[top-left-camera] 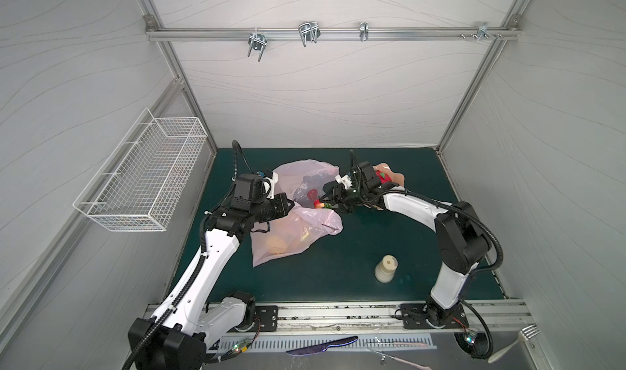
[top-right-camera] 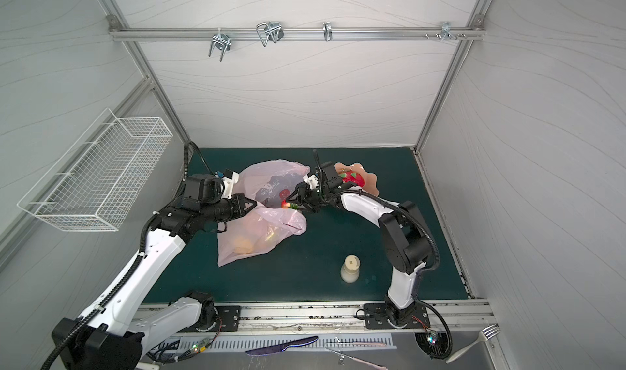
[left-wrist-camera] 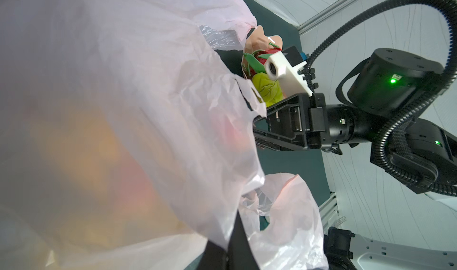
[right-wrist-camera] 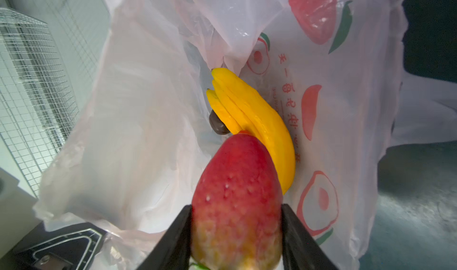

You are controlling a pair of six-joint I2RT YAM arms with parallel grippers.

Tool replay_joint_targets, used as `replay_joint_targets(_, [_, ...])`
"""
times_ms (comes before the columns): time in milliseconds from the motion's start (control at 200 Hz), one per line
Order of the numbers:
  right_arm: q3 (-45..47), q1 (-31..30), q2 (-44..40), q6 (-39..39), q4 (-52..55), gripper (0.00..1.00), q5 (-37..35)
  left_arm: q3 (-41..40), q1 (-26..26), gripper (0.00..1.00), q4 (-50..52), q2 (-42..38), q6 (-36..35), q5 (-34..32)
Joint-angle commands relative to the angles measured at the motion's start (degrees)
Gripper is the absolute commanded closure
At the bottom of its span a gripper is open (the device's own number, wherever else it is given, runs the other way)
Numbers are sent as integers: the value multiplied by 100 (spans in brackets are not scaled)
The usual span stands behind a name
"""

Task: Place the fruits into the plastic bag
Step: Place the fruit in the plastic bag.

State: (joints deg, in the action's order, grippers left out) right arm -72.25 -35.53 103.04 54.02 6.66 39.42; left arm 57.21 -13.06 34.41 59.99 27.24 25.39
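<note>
Snugly in right pincer (right-wrist-camera: pixel 236 208), one strawberry (right-wrist-camera: pixel 235 172)

Left arm (top-left-camera: pixel 218 248) and right arm (top-left-camera: pixel 413 202): white shells, black joints. Ribbed black cables (left-wrist-camera: pixel 346 25) along them. Tiny green lights (left-wrist-camera: pixel 392 80).

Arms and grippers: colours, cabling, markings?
The left arm and right arm have white link shells, black joint housings and black corrugated cable conduit looped outside. The left gripper and right gripper are black with tapered fingers. A white camera mount sits at each wrist. A small green light glows on the right arm.
</note>
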Motion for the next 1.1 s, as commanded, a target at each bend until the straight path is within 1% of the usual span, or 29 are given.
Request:
replay_joint_targets(0, [-200,-73,203,293,-384,54,149,196,16,100,-242,13,36,71])
replay_joint_targets(65, [-322,-136,367,422,-514,54,182,227,23,100,-195,11,-66,67])
replay_joint_targets(255, [-920,-483,1040,917,-958,54,318,618,25,100,333,182,-633,-279])
replay_joint_targets(385, [-1335,-773,1442,1294,-1307,54,383,620,23,100,394,255,-659,-344])
replay_joint_targets(555, [-1750,-1084,1818,1430,-1346,53,436,574,30,100,382,283,-700,-369])
replay_joint_targets(845, [-2154,-1398,2443,1775,-1444,42,671,510,24,100,268,249,-703,-446])
replay_joint_targets(885, [-2238,-1419,2502,1802,-1450,40,725,508,27,100,270,245,-703,-441])
replay_joint_targets(920, [-2305,-1444,2536,1800,-1418,35,778,510,29,100,276,243,-701,-445])
replay_joint_targets(986, [-2341,-1460,2511,1721,-1330,20,822,517,26,100,276,241,-703,-451])
replay_joint_targets(1011, [-2331,-1465,2478,1674,-1294,16,831,522,31,100,277,240,-704,-456])
replay_joint_targets(1096, [-2306,-1448,2329,1437,-1090,5,839,535,30,100,276,238,-686,-447])
